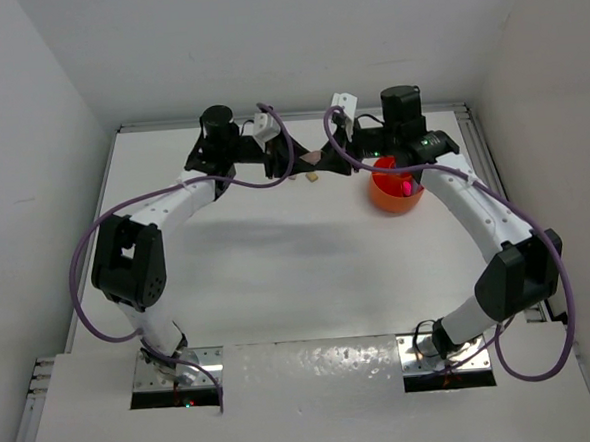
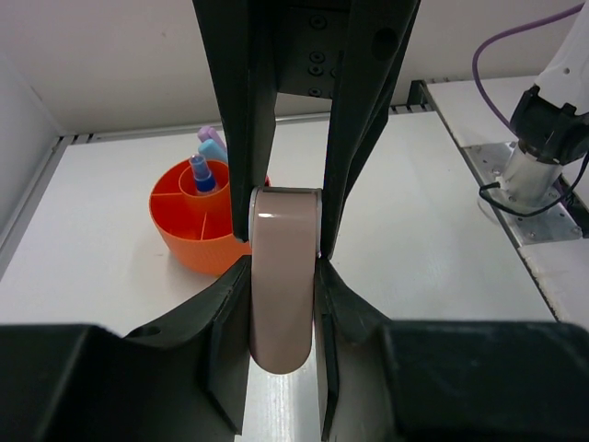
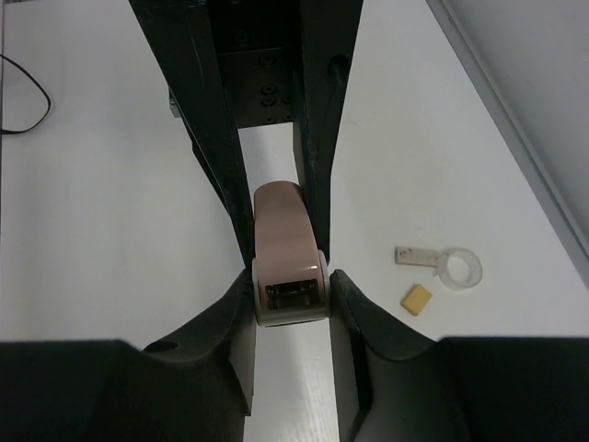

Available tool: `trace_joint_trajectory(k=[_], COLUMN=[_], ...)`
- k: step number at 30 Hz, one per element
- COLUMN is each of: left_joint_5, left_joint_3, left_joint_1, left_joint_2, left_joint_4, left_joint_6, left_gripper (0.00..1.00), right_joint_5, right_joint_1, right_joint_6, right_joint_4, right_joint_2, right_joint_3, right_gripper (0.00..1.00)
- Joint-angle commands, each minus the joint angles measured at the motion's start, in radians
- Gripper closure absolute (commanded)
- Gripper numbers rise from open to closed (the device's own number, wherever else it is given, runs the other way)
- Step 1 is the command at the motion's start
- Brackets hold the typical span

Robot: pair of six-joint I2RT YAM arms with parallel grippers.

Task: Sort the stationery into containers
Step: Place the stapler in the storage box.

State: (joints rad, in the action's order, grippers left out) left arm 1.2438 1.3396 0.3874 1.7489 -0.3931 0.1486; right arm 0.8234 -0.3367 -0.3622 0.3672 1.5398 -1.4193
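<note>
Two end effectors are clamping one and the same thing: a mauve-pink piece [image 2: 283,322], smooth glossy plastic, long and narrow. One end is rounded; the other is flat, white-rimmed and has a dark rectangular opening.

The left end effector [image 2: 282,276] is pinching the rounded end, with black fingers [image 2: 230,304] pressing both sides. The right end effector [image 3: 291,281] is closing on the flat end with the opening. Its pads are touching both sides, so both are gripping the piece.

The piece is bridging the two tips, held up off the white matte counter [image 1: 278,272] at the far middle, left of the tub.

The orange tub [image 2: 198,241] is sitting on the counter, round and low, shiny plastic, with thin divider walls radiating from a small centre cup. In the top view it is lying partly under the right arm, with something bright pink showing inside. A small blue bottle [image 2: 202,175] is standing upright in the centre cup. Lilac and pale blue pieces [image 2: 212,143] are poking up at the tub's far rim; I cannot tell whether they are inside or just behind.

Loose items are lying on the counter below the held piece, seen in the right wrist view. A clear ring [image 3: 460,268] has a short grey strip at its side, and a small tan block [image 3: 417,298], squarish and matte, is near it, not touching. Both are well apart from the tub.
</note>
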Motion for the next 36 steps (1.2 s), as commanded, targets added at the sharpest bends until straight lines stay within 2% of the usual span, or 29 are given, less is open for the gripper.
trace_joint_trajectory(k=[1, 5, 8, 9, 13, 14, 15, 16, 17, 19, 21, 25, 29, 36], left_joint_5=[0.011, 0.002, -0.061, -0.095, -0.311, -0.446, -0.537, -0.626, -0.796, -0.942, -0.983, -1.023, -1.038, -1.063], left_joint_3=[-0.016, -0.026, -0.028, -0.031, -0.06, -0.081, -0.092, -0.102, -0.114, -0.129, -0.161, -0.244, -0.278, -0.326], left_joint_1=[0.002, 0.002, 0.004, 0.002, -0.005, -0.015, -0.018, -0.019, -0.021, -0.021, -0.021, -0.009, -0.005, -0.001], left_joint_2=[-0.038, -0.042, -0.046, -0.048, -0.09, -0.1, -0.109, -0.127, -0.135, -0.155, -0.182, -0.226, -0.241, -0.253], left_joint_4=[-0.069, -0.061, -0.04, -0.03, -0.033, -0.038, -0.035, -0.015, 0.034, 0.074, 0.103, 0.097, 0.091, 0.051], left_joint_6=[-0.006, 0.002, 0.006, 0.011, 0.006, -0.013, -0.052, -0.064, -0.064, -0.032, -0.03, -0.043, -0.066, -0.081], left_gripper=[1.0, 1.0, 0.4, 0.01, 0.0, 0.0, 0.0, 0.0, 0.0, 0.0, 0.0, 0.0, 0.0, 0.0], right_joint_5=[0.014, 0.016, -0.016, -0.039, -0.269, -0.324, -0.43, -0.473, -0.515, -0.665, -0.742, -0.736, -0.754, -0.902], right_joint_1=[-0.013, -0.013, -0.012, -0.013, -0.004, 0.01, 0.021, 0.045, 0.053, 0.053, 0.05, 0.07, 0.102, 0.103], right_joint_6=[0.02, 0.019, 0.019, 0.025, 0.095, 0.12, 0.179, 0.209, 0.23, 0.244, 0.236, 0.172, 0.111, 0.06], right_joint_4=[-0.09, -0.097, -0.094, -0.103, -0.154, -0.154, -0.148, -0.142, -0.131, -0.105, -0.073, -0.036, 0.036, 0.064], right_joint_2=[-0.027, -0.044, -0.056, -0.063, -0.087, -0.086, -0.084, -0.075, -0.072, -0.069, -0.07, -0.09, -0.055, 0.009], right_joint_3=[0.014, 0.023, 0.029, 0.036, 0.086, 0.091, 0.091, 0.089, 0.092, 0.112, 0.131, 0.197, 0.174, 0.154], right_gripper=[1.0, 1.0, 1.0, 1.0, 1.0, 1.0, 1.0, 1.0, 1.0, 1.0, 1.0, 1.0, 1.0, 1.0])
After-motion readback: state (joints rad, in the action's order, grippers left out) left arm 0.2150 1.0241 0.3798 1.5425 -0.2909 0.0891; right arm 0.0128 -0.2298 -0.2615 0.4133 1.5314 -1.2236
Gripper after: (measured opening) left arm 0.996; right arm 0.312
